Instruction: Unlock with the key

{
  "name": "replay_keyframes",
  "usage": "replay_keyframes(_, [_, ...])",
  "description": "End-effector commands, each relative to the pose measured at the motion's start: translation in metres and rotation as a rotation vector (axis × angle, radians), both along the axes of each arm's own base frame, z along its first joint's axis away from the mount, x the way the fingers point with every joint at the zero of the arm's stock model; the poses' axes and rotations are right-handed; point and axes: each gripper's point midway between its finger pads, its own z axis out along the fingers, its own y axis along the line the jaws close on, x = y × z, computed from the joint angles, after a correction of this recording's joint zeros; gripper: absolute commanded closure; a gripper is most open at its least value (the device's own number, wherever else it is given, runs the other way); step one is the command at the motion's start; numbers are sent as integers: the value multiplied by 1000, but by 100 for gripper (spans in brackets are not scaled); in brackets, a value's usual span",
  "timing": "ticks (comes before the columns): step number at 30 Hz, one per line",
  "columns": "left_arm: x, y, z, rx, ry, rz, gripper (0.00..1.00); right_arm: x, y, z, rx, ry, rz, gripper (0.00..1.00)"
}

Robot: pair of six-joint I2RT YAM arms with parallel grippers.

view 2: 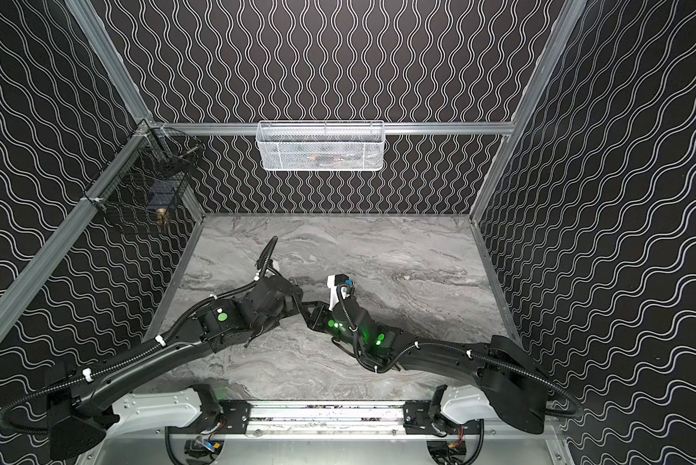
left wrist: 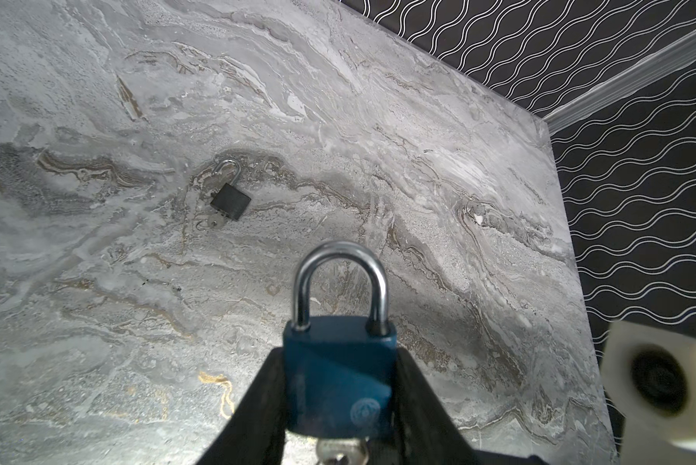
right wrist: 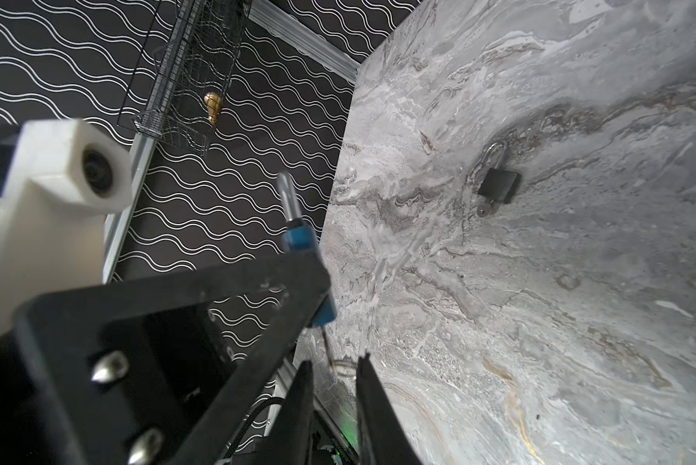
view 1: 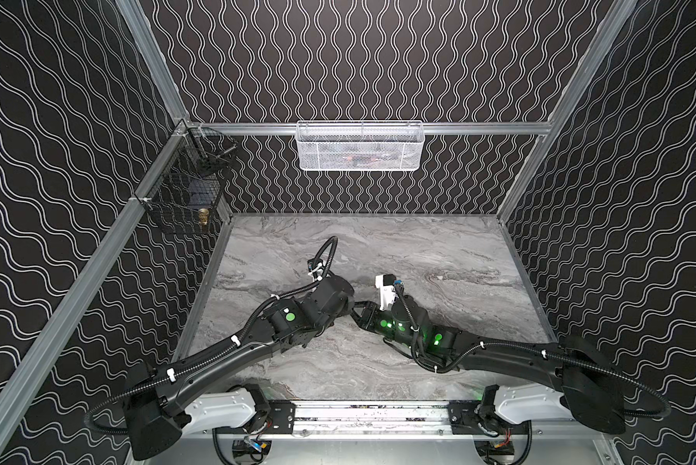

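**Clearance about the black padlock (left wrist: 230, 200).** The lock lies flat on the bench (left wrist: 418, 161) with a key (left wrist: 213, 221) at its base. Bare marble surrounds it on every side, out to the bench edges. Well apart from it and raised off the bench, the left gripper (left wrist: 338, 354) clamps a blue padlock (left wrist: 338, 386). The right gripper (right wrist: 332, 364), jaws slightly parted, sits just below that lock, so both arms close the robot's side. A black wire basket (right wrist: 185, 80), also well apart, juts from the side wall. A white mesh basket (view 1: 358, 147) hangs from the back-wall rail, off the bench.
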Motion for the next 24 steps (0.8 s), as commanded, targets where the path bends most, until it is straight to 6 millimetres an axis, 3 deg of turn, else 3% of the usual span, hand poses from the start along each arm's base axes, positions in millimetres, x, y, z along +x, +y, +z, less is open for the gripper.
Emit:
replay_keyframes(1, [5,-3,9,-40,-32,18,87,2,7,12,50,-11,4,79])
replay_keyframes(16, [4,-9,12,-59,-27,-7,88,7,6,10,50,-19,-7,93])
replay_keyframes(24, [-13,-28,3,-113,57,-118,91,15,-1,22,42,-83,-46,99])
